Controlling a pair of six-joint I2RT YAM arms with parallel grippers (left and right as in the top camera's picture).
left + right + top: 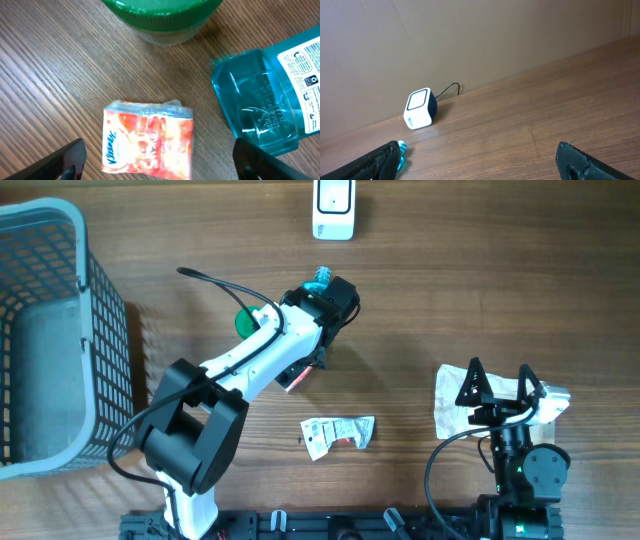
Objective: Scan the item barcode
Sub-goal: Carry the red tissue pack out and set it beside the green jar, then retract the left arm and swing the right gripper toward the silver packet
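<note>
— Where's the item from your claws?

— Directly beneath my left claw (160,156): a crinkly red-orange plastic tissue pack (147,137), flat on the wooden table (55,70), fingers spread, holding nothing. Farther off, my right claw (479,152) gapes empty. Farthest, the white cube scanner (333,208).

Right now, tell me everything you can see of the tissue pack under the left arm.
The tissue pack is a small soft packet in shiny plastic wrap, printed red-orange and white, with Kleenex lettering along one edge. It lies flat on the wooden table, between the fingers of the open left gripper, which do not touch it.
</note>
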